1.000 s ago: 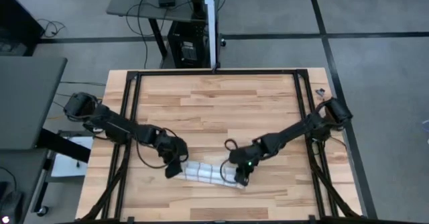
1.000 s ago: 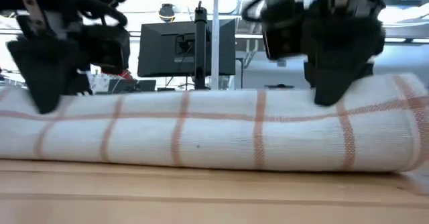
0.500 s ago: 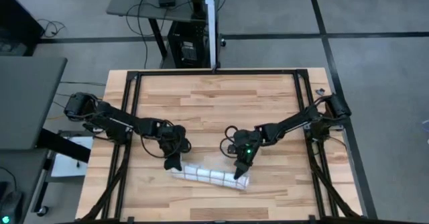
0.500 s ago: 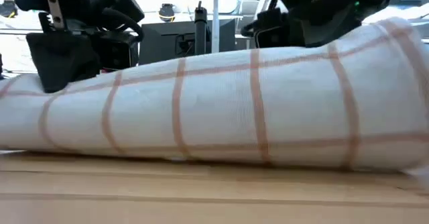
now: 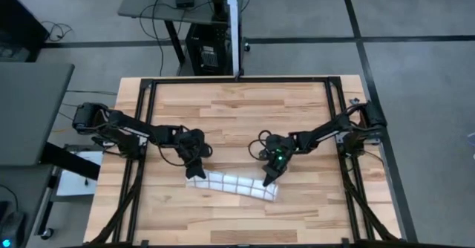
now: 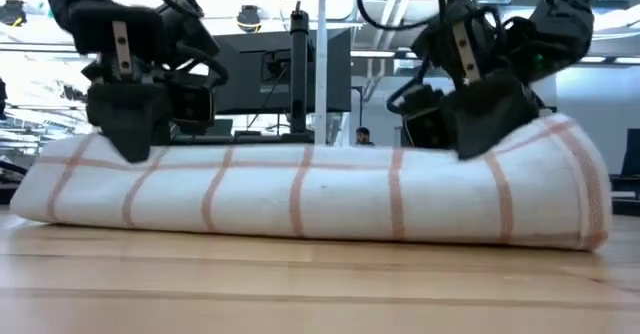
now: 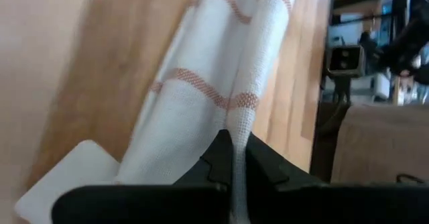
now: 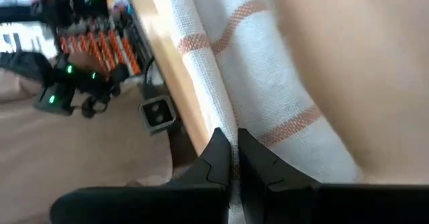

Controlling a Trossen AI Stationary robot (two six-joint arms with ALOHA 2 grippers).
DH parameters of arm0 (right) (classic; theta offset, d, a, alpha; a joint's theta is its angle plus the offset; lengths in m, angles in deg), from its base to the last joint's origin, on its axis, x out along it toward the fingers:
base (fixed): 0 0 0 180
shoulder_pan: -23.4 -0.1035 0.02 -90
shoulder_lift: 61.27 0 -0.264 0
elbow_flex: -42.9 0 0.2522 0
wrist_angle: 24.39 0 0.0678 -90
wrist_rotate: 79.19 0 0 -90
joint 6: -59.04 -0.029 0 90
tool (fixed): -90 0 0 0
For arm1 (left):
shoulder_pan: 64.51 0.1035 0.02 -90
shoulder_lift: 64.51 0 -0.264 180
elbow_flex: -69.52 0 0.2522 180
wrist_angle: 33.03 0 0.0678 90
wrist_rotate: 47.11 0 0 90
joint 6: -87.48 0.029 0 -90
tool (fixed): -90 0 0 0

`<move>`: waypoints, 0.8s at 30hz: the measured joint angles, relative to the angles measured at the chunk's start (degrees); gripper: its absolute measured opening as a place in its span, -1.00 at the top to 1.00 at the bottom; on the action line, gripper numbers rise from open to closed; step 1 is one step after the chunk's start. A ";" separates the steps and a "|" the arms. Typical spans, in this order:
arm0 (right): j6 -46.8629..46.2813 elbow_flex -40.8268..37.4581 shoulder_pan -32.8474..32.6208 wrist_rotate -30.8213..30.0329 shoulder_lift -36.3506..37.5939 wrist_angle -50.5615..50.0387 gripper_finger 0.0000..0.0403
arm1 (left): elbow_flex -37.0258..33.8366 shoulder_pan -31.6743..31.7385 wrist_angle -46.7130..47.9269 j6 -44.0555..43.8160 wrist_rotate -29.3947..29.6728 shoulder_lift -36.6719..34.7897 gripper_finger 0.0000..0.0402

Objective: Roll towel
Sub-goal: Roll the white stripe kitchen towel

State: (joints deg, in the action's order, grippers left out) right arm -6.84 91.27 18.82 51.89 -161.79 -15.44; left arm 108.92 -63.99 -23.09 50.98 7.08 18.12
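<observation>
1. The table (image 5: 237,107) carries the towel (image 5: 233,185), rolled, in the high view's lower centre.
2. Left gripper (image 5: 194,175) and right gripper (image 5: 266,181) each pinch an end's fold.
3. Risk: uneven pulling could unroll it.

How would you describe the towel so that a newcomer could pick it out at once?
On the wooden table, look near the front edge, between the two dark grippers. The towel lies there rolled into a long bundle; it is the only white cloth, crossed by thin reddish-brown lines.
</observation>
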 joint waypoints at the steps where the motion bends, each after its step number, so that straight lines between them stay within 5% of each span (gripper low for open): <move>1: 0.58 -0.17 0.44 -0.88 0.04 -0.86 1.00 | -0.20 0.32 -0.66 -0.57 0.17 -0.02 1.00; 7: -1.17 -0.32 1.44 -2.57 0.36 -2.05 0.91 | -0.26 0.94 0.18 -2.15 2.77 -0.04 0.90; 15: -6.22 -0.55 4.22 4.05 0.95 -2.82 0.48 | -0.41 2.14 3.94 -1.15 2.42 -0.09 0.48; 24: -6.32 -0.31 10.00 2.57 13.71 -2.19 0.33 | -0.28 2.14 4.46 -0.34 2.58 -0.11 0.43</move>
State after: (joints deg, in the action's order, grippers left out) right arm -13.16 90.96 28.81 54.46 -148.08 -17.63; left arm 108.64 -61.85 -18.62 50.64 9.65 18.01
